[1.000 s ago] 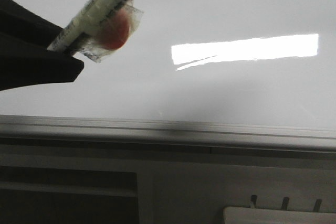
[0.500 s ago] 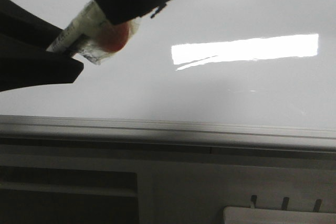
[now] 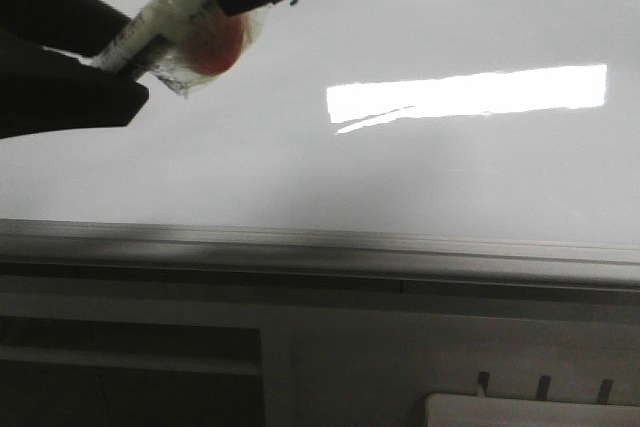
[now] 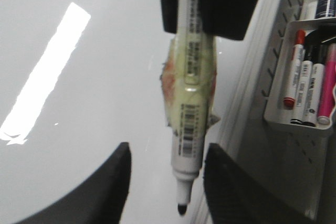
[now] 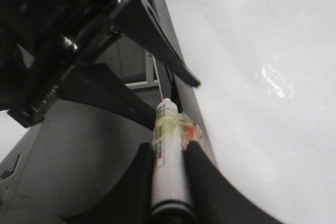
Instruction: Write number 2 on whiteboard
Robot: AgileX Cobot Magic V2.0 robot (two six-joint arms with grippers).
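**Right gripper clamped on the marker, board still unmarked**

Right gripper (image 5: 169,153) holds the marker (image 5: 167,174) between its two dark fingers, closed firmly on the barrel. Left gripper (image 4: 165,174) stands with its fingers apart on either side of the marker's tip end, touching nothing that can be made out. The marker therefore appears to be carried by the right arm alone, at a stage that looks like a handover between the arms.

Progress. The whiteboard (image 3: 420,177) shows no ink in any view: only a bright rectangular reflection (image 3: 465,94) and a faint streak beneath it. No stroke of the number 2 is visible, so the whole digit remains to be written. The tip is uncapped and dark; whether it touches the board cannot be told.

Views compared. The front view gives the board's full lower rail (image 3: 320,252) and the taped, orange-padded middle of the marker, but hides the tip behind dark arm parts. The left wrist view alone shows the bare nib (image 4: 182,208) and a white tray (image 4: 294,119) of spare markers (image 4: 307,90) beside the board's edge. The right wrist view shows the clamping fingers on the barrel.
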